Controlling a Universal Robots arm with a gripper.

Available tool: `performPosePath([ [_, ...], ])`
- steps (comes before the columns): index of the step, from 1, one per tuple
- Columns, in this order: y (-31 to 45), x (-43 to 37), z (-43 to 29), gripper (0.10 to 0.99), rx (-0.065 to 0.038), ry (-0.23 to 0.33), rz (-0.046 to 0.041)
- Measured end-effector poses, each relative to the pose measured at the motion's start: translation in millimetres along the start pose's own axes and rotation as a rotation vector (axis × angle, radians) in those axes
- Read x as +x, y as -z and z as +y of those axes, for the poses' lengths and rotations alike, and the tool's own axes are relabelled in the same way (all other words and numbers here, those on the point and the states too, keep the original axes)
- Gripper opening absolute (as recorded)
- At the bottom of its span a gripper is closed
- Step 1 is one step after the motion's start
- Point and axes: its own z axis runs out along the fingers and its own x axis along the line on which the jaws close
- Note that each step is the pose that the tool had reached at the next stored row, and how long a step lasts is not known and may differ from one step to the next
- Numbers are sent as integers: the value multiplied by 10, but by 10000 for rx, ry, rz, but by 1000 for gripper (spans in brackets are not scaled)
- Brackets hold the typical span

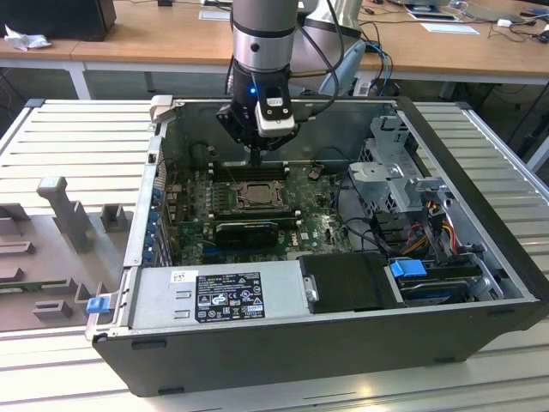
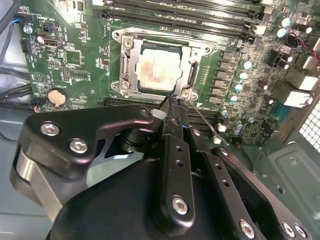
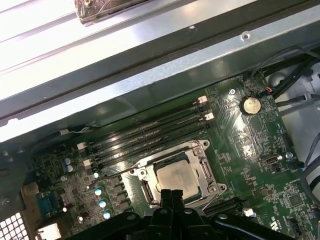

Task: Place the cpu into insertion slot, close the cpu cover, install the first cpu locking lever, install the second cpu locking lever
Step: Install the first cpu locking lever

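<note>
cpu (image 2: 159, 70) – matt silver metal; cpu cover (image 2: 128, 62) – v. shiny metal.

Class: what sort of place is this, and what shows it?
Likely a robotics lab: a robot arm over an open computer case on a slatted metal table, with cluttered desks behind.

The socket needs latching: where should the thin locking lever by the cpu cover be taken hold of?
Near its free end, from above. The locking lever is a thin rod slanting away from the cpu cover's corner, so a grip across it, far from the pivot, should get most leverage. The gripper sits beside it.
</note>
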Motion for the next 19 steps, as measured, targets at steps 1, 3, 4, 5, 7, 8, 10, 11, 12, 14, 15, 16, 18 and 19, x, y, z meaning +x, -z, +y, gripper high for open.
performPosePath([
  [1,0,0,0,106,5,175,8],
  [3,0,0,0,106,21,809,38],
  [4,0,0,0,106,23,921,43],
  [5,0,0,0,106,27,1059,49],
  [7,0,0,0,106,33,1296,60],
  [8,0,0,0,106,38,1531,71],
  [10,0,0,0,106,44,1740,81],
  [11,0,0,0,106,48,1897,89],
  [12,0,0,0,106,51,2016,94],
  [14,0,0,-1,106,58,2310,102],
  [15,-1,-1,-1,106,59,2441,98],
  [16,-1,-1,-2,106,58,2546,90],
  [18,-2,4,-4,106,48,2652,44],
  [19,-3,22,-11,106,28,2662,-34],
])
